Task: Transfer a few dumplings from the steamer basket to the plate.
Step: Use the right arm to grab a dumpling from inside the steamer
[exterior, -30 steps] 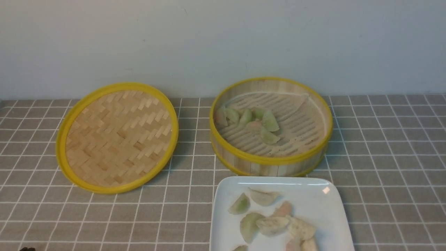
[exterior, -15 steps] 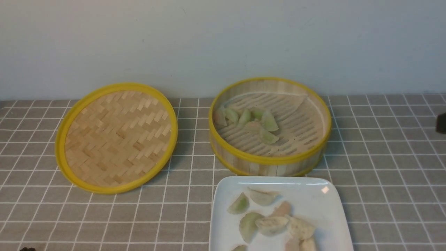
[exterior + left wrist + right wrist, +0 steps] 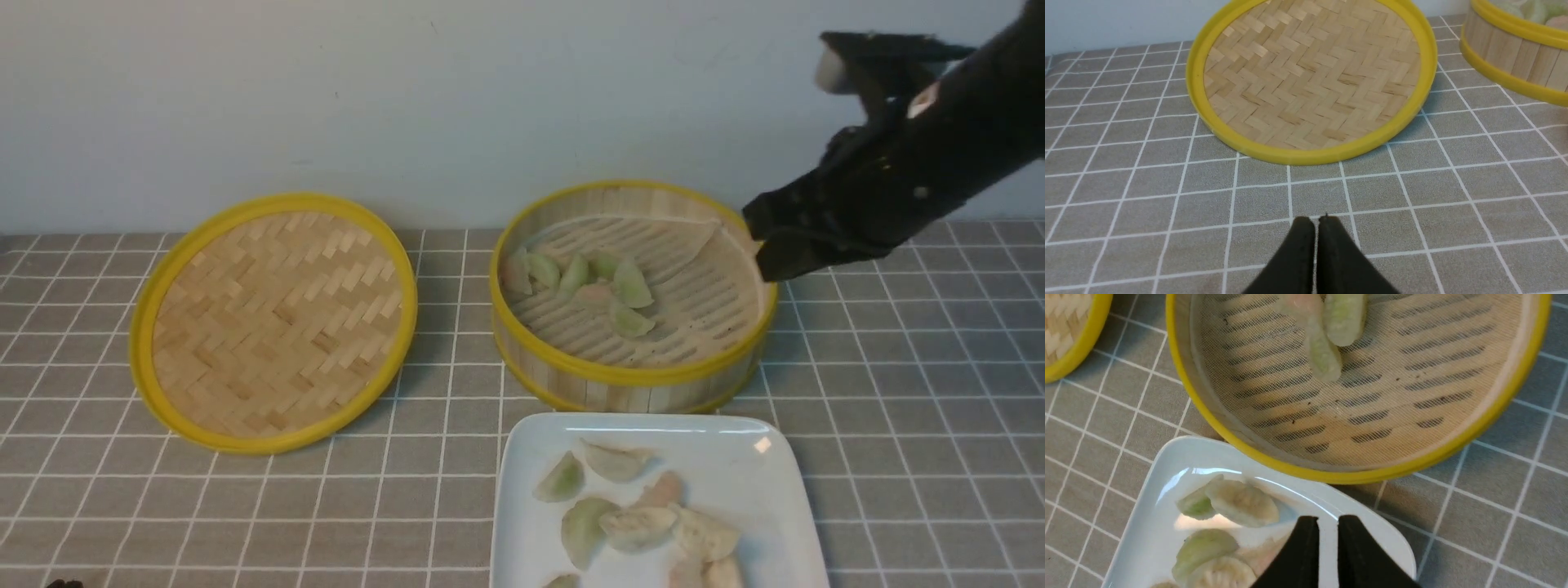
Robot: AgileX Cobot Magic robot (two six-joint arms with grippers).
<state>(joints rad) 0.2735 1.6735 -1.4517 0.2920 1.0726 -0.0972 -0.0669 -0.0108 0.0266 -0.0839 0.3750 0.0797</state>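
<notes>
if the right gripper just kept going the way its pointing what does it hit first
Most likely the steamer basket: in the right wrist view the right gripper, its fingers nearly together, points down toward it. Depth is unclear, so the dumplings in it could come first.

One steamer basket (image 3: 633,371), one woven lid (image 3: 276,320), one plate (image 3: 767,482), two claws, roughly a dozen dumplings (image 3: 633,286).

pale green dumplings (image 3: 584,282), yellow-rimmed steamer basket (image 3: 633,376), white plate (image 3: 767,490)

Your right arm (image 3: 914,171) was matte black, with a pale patch near its top. Both grippers ended in smooth, tapered black fingers (image 3: 1300,253) without markings.
</notes>
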